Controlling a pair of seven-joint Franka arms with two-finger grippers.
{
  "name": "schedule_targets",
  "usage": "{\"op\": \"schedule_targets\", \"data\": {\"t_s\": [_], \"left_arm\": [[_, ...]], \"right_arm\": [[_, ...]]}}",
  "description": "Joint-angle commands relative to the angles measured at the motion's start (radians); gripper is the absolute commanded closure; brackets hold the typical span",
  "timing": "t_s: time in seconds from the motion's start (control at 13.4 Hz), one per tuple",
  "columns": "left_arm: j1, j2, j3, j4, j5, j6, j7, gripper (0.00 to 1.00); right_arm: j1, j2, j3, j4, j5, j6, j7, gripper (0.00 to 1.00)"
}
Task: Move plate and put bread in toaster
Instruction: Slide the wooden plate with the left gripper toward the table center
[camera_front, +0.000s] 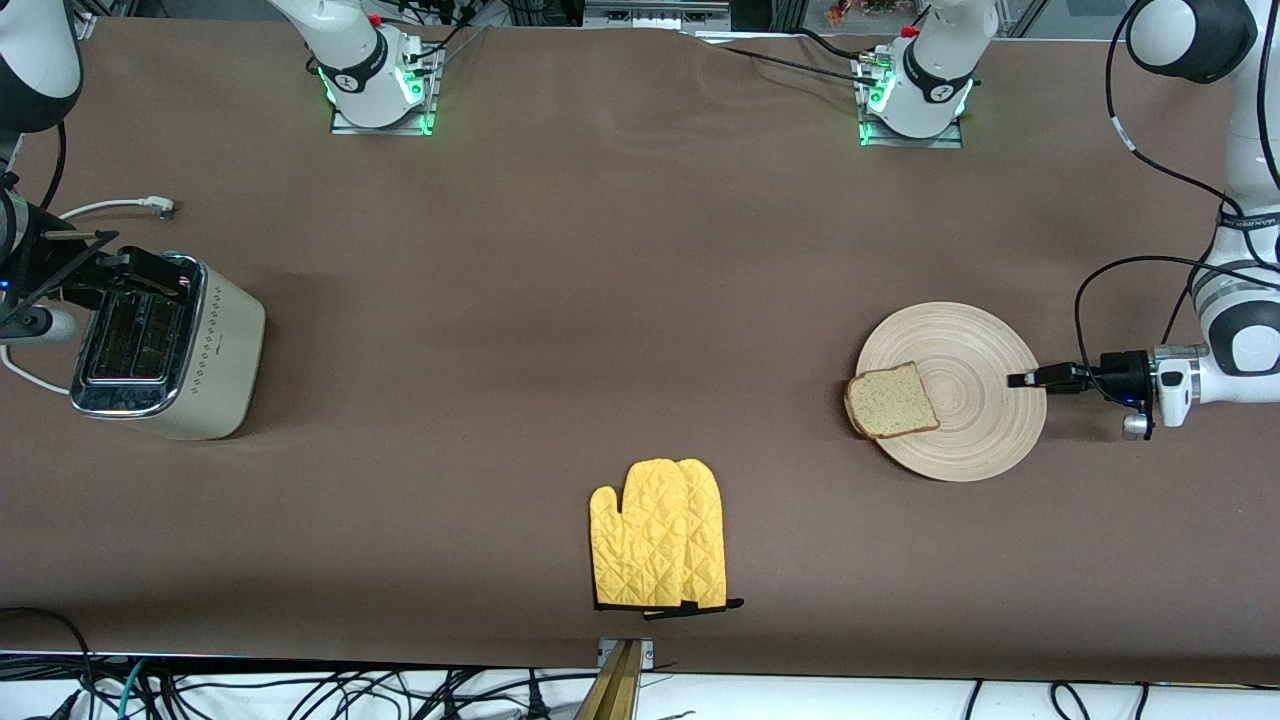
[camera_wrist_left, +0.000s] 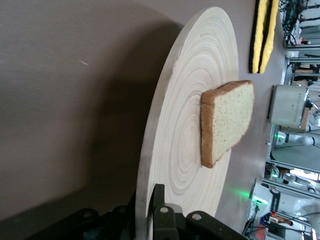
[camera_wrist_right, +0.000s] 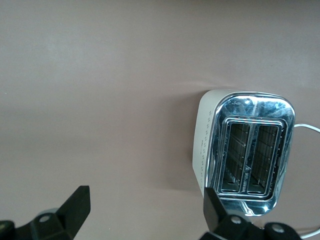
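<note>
Brown matte cloth covering the bench (camera_front: 620, 300) from end to end in the front view. Lying toward the left arm's end: round pale-wood plate with ring grain (camera_front: 975, 345), carrying a square slice of speckled light-brown bread with darker crust (camera_front: 892, 401) on the part of its rim facing the right arm's end, one corner slightly overhanging. Pinching the plate's rim at the edge toward the left arm's end: left claw (camera_front: 1022, 379), reaching in low and level, fingers closed tight on the wood. Standing at the right arm's end: cream-beige two-slot toaster with chrome top (camera_front: 170, 350), white cord (camera_front: 120, 207) trailing on the bench beside it. Hovering high above the cloth beside the toaster: right claw (camera_front: 120, 270), spread wide and holding nothing. Lying nearer to the front camera than the plate, about midway along the bench: yellow quilted oven mitt (camera_front: 658, 535).

Left wrist view: gripping the plate (camera_wrist_left: 180, 150) by its rim, black fingers (camera_wrist_left: 159, 210) clamped on the edge; bread (camera_wrist_left: 227, 120) lying flat on the wood, mitt (camera_wrist_left: 263, 35) and toaster (camera_wrist_left: 289, 105) showing well apart from it.

Right wrist view: looking straight down on the toaster (camera_wrist_right: 245, 150), both slots empty, right claw (camera_wrist_right: 145, 210) hanging wide apart above the cloth beside it.
</note>
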Motion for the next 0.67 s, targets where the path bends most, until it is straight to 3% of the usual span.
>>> {"op": "schedule_targets", "data": {"t_s": [0.0, 0.3, 0.6], "left_arm": [[-0.004, 0.009, -0.056, 0.031, -0.064, -0.087, 0.020, 1.00], [-0.062, 0.018, -0.178, 0.054, -0.119, -0.101, -0.005, 1.00], [-0.318, 0.026, -0.179, 0.040, -0.248, -0.003, -0.057, 1.00]], "right_arm": [[0.002, 0.007, 0.004, 0.019, -0.009, -0.004, 0.010, 0.00], [0.000, 0.008, 0.007, 0.019, -0.029, -0.003, 0.010, 0.00], [0.000, 0.034, 0.006, 0.017, -0.029, -0.003, 0.009, 0.00]]}}
